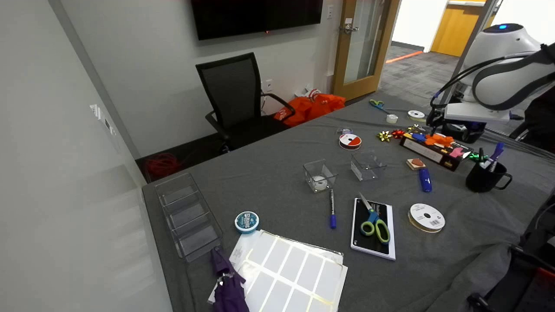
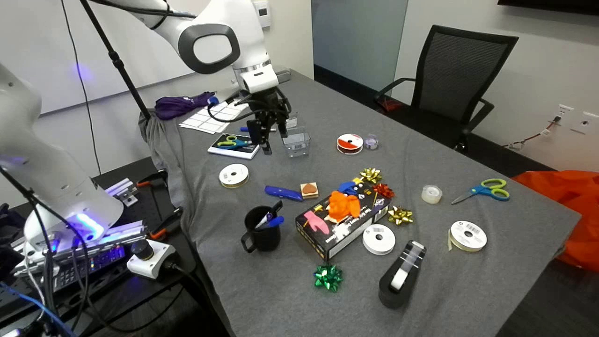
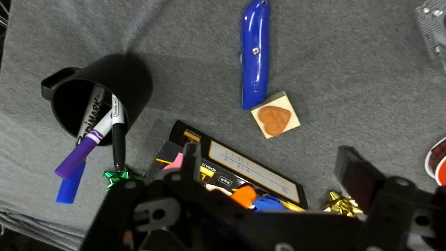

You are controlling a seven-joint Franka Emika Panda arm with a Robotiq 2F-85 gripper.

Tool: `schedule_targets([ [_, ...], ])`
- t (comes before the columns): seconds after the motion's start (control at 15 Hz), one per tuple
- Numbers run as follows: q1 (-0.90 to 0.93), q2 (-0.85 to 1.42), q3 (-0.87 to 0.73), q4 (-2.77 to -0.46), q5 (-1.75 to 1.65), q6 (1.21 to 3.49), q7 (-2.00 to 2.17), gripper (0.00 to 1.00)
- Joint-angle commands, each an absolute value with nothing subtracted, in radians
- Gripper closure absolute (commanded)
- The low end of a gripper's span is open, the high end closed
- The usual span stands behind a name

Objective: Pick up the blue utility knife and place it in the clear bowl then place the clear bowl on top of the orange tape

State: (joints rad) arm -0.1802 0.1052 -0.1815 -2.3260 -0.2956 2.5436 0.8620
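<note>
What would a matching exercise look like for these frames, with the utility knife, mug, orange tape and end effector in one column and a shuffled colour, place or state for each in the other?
Column one
1. utility knife
2. mug
3. orange tape
4. end effector

Column two
A. black, with markers in it
B. open, holding nothing
C. on the table beside a small purple roll
D. blue, one end right by the heart stamp

Right pairs: 1-D, 2-A, 3-C, 4-B
</note>
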Motion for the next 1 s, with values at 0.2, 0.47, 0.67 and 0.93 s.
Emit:
schedule_targets([
  [0.2, -0.159, 0.116, -0.205, -2.318, -0.304, 2.538, 0.856, 0.00],
  [0.47, -0.184, 0.145, -0.194, -2.315, -0.192, 2.588, 0.716, 0.00],
  [0.67, -0.193, 0.210, -0.193, -2.272, -0.052, 2.564, 0.567, 0.00],
  [0.93, -0.190, 0.301, -0.210, -2.229, 0.018, 2.575, 0.483, 0.00],
])
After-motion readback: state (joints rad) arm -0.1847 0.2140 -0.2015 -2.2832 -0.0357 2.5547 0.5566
